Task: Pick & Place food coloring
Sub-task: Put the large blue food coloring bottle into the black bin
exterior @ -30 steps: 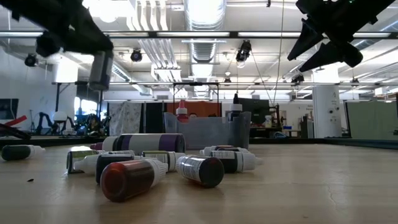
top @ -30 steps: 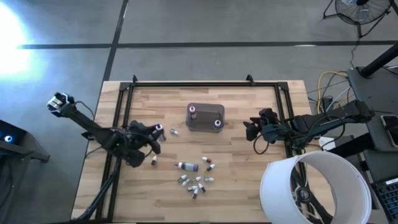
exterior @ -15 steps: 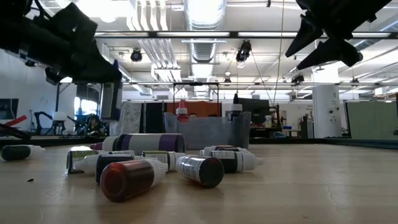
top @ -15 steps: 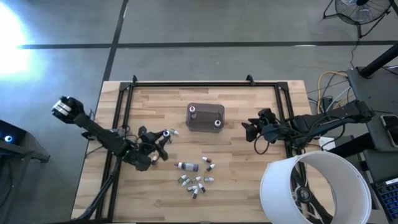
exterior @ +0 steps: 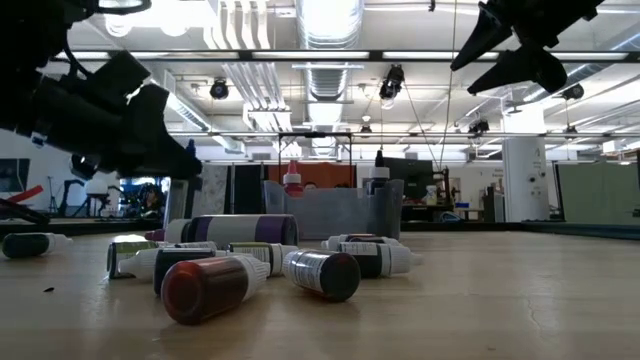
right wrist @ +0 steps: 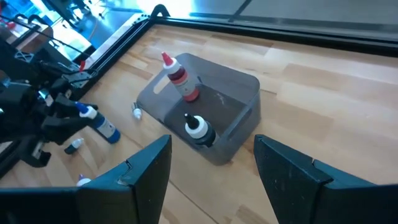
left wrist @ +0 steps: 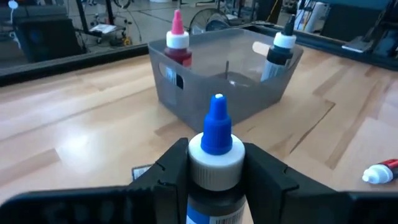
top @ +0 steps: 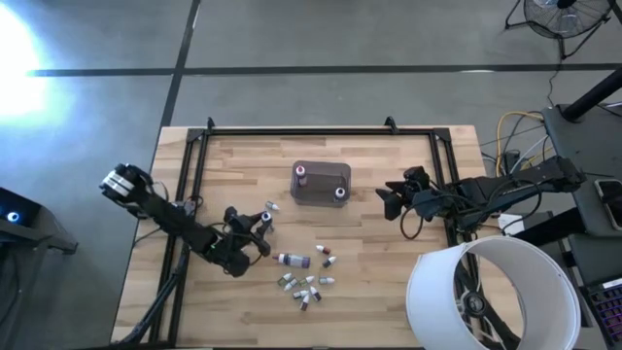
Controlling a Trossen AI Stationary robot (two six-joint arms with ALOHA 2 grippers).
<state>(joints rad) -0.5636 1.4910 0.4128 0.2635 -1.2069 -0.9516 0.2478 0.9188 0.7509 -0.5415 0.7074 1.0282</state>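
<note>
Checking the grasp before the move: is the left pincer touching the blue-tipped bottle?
Touching. The left wrist view shows the left pincer with both fingers pressed against the white collar of the blue-tipped bottle, no gap either side.

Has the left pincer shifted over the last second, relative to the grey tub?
Yes. In the high view the left pincer, shut on the blue-capped bottle, has moved rightward along the table, closer to the grey tub, though not over it.

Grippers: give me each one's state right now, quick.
Left gripper: shut on the blue-capped bottle, lowered to the table.
Right gripper: open, empty, hanging above the table beside the grey tub.
</note>
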